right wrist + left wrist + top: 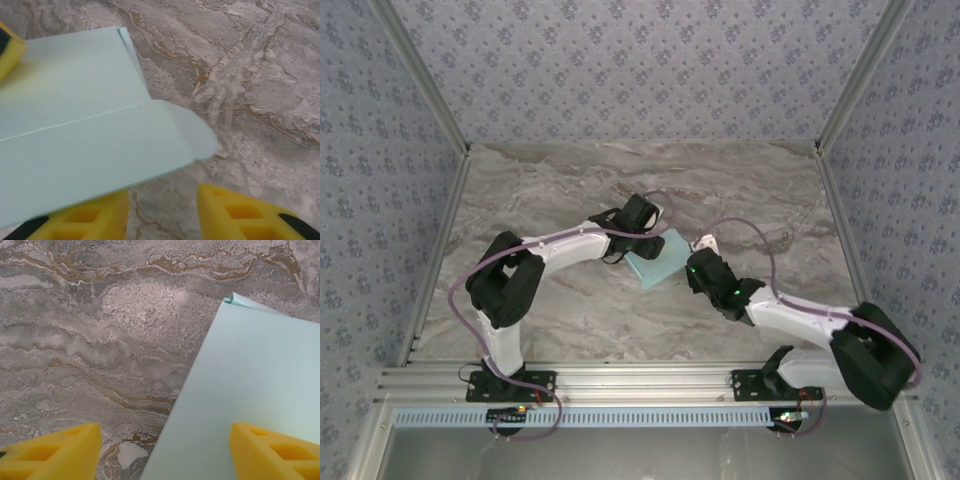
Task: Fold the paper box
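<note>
Straddling one edge of the paper box, your left claw stands open; the right claw, open and empty too, seems nearer its rounded flap.

Left wrist view: paper box running off frame at 4 o'clock. Top view: left arm covering its 11 o'clock edge. Right wrist view: flap tip blurring.

I'm driving two arms built of smooth white tubular links joined by bulky black joint housings. A thin lilac cable loops back from each wrist. Wedge-shaped yellow plastic fingers have moulded hollows, with black just behind them.
</note>
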`<state>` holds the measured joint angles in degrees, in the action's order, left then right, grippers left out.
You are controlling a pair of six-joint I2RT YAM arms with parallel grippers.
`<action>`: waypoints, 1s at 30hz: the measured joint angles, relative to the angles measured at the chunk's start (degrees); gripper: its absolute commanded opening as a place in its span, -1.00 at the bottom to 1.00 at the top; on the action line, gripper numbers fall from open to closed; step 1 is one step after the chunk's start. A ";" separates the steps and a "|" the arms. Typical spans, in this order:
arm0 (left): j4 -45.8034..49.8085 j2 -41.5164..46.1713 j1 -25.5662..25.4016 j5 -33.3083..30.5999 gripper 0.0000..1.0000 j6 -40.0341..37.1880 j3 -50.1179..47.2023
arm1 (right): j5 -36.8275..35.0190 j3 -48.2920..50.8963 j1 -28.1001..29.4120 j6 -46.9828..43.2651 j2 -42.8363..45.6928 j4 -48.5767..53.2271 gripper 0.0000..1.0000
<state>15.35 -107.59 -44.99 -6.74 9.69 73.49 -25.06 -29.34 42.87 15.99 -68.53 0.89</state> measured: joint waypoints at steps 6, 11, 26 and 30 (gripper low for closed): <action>-1.70 0.00 -0.57 -1.33 0.36 -0.02 -1.20 | 8.17 -2.29 -6.47 0.79 11.72 7.28 0.07; -2.95 0.00 -0.79 -1.90 0.36 0.00 -2.08 | 16.65 -5.38 -12.00 3.54 6.05 5.90 0.37; -3.17 1.01 2.99 6.27 0.44 0.81 -4.07 | 24.94 -10.82 -14.69 5.57 -17.07 -0.02 0.40; -1.55 1.03 6.16 12.94 0.43 0.79 -4.07 | 25.55 -12.33 -15.26 4.74 -17.92 0.79 0.41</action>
<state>13.80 -106.56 -38.83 6.20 10.48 69.43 0.49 -41.67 27.62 20.73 -86.46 1.67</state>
